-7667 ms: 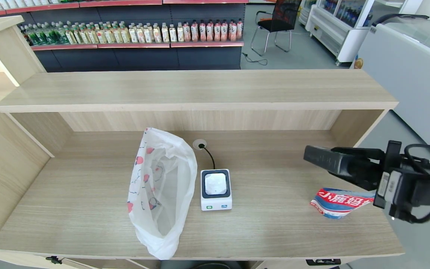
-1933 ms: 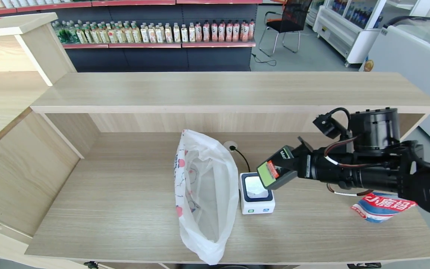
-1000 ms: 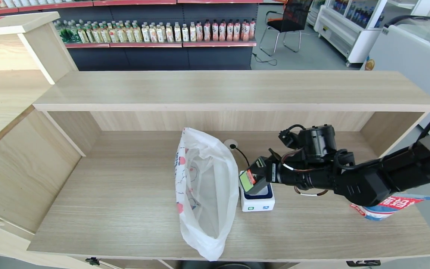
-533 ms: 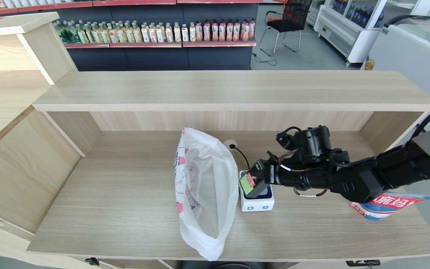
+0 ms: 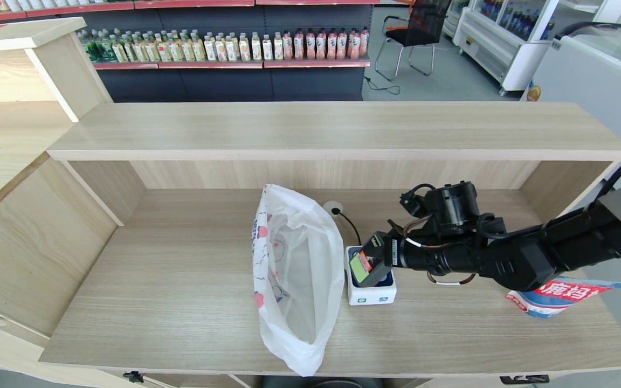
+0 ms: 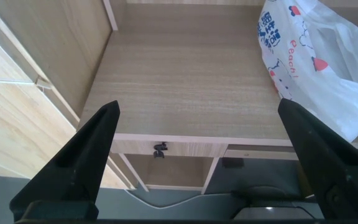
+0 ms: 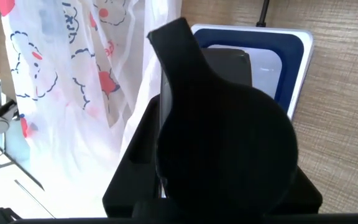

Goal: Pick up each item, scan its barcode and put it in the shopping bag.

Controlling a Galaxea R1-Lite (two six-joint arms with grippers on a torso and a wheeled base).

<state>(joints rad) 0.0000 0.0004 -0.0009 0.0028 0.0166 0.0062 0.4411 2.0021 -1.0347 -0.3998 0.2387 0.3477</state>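
The right claw is clamped on a small green-faced box, held tilted just above the window of the barcode scanner. The green face is turned up and toward the bag. I cannot tell which face carries the code, so it may not be facing the glass, and a missed read would send an unscanned item onward. How much of the box sits between the fingers is hidden, and a quick swing could twist it loose.

Just beside the scanner stands the shopping bag, its thin white wall slack and its mouth open upward. A low sideways carry could snag the rim, fold the mouth shut or drag the bag along the surface.

The forearm hangs over a red, white and blue snack packet near the surface's right edge and could brush it off. The left claw, spread wide and empty, hovers off the near edge beside the bag and does not steady it.
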